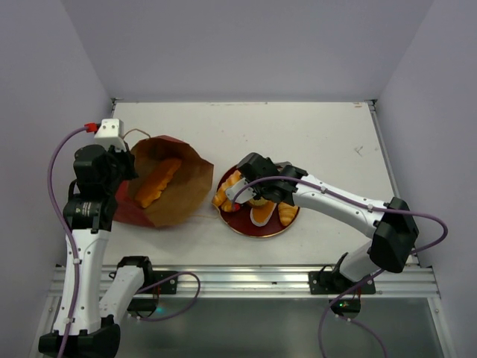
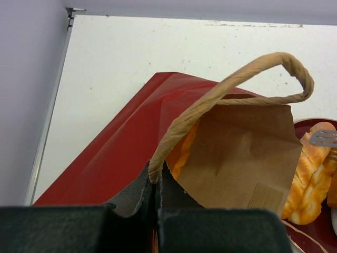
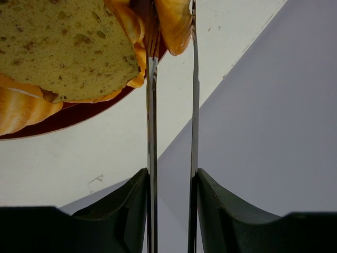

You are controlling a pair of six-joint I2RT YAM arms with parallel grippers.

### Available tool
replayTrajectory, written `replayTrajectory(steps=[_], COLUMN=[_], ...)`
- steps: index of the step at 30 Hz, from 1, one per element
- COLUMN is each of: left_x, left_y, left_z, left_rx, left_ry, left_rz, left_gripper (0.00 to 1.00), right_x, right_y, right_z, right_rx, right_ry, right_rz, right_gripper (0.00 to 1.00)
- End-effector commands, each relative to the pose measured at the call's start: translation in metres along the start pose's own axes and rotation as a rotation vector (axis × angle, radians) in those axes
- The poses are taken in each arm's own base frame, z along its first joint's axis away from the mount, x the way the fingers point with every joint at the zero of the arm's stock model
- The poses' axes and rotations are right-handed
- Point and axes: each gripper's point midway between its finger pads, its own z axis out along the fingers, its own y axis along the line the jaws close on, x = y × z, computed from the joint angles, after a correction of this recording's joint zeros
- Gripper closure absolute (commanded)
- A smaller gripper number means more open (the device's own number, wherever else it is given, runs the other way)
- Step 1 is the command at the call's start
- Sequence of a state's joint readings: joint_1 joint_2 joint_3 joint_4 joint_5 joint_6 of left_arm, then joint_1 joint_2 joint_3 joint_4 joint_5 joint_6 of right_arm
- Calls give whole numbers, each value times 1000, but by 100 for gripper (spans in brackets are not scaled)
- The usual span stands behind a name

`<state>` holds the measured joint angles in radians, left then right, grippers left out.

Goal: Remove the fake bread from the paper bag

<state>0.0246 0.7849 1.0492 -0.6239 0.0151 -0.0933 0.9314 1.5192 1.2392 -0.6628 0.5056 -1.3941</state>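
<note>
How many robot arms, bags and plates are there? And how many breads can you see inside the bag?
robot arms: 2 (left, right)
bag: 1
plate: 1
bread seen inside the bag: 1
Total: 5

The paper bag lies tipped on its side, dark red outside and brown kraft within, mouth open toward the camera, one tan cord handle arching up. One ridged orange loaf lies inside. The other fake bread, golden loaves and a round tan slice, is heaped on the plate beside it.
</note>
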Motion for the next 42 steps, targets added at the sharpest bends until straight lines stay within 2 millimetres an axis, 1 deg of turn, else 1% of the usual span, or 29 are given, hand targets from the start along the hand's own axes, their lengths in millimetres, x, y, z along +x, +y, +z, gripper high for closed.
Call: replayTrajectory(steps=[1, 10, 18, 19, 21, 25, 30, 33, 34, 36, 37, 38, 39, 40, 42], left_x=[-21, -20, -21, -22, -22, -23, -24, -24, -24, -22, -21, -20, -19, -18, -16], left_y=[-2, -3, -4, -4, -5, -6, -8, -15, -15, -18, -20, -21, -23, -24, -26], left_z=[-7, -7, -7, -7, -7, -8, -8, -8, -8, -6, -5, -5, -4, -3, -1], left_rx=[11, 15, 22, 23, 25, 31, 45, 85, 89, 105, 117, 123, 135, 141, 153], left_ry=[-77, -74, -76, -78, -78, -79, -80, -79, -79, -69, -64, -61, -57, -52, -45], left_rz=[-10, -12, -11, -13, -14, -14, -15, -7, -3, 2, 4, 4, 3, 1, -1], left_gripper=[100, 100, 100, 100, 100, 100, 100, 100, 100, 100, 100, 100, 100, 100, 100], right_x=[10, 15, 24, 30, 31, 39, 45, 49, 48, 50, 51, 49, 52, 45, 39], right_y=[-17, -17, -26, -31, -31, -33, -30, -31, -39, -45, -54, -58, -65, -68, -75], right_z=[-15, -18, -24, -30, -32, -50, -64, -76, -84, -96, -109, -115, -127, -133, -148], right_rx=[54, 58, 82, 95, 96, 109, 119, 129, 148, 163, 181, 187, 201, 204, 217], right_ry=[30, 44, 57, 62, 58, 37, 21, -1, -31, -57, -89, -109, -129, -167, -212], right_rz=[28, 18, 27, 39, 42, 64, 92, 131, 152, 187, 206, 219, 229, 225, 228], right_gripper=[57, 55, 54, 55, 55, 55, 56, 56, 56, 57, 57, 57, 57, 57, 57])
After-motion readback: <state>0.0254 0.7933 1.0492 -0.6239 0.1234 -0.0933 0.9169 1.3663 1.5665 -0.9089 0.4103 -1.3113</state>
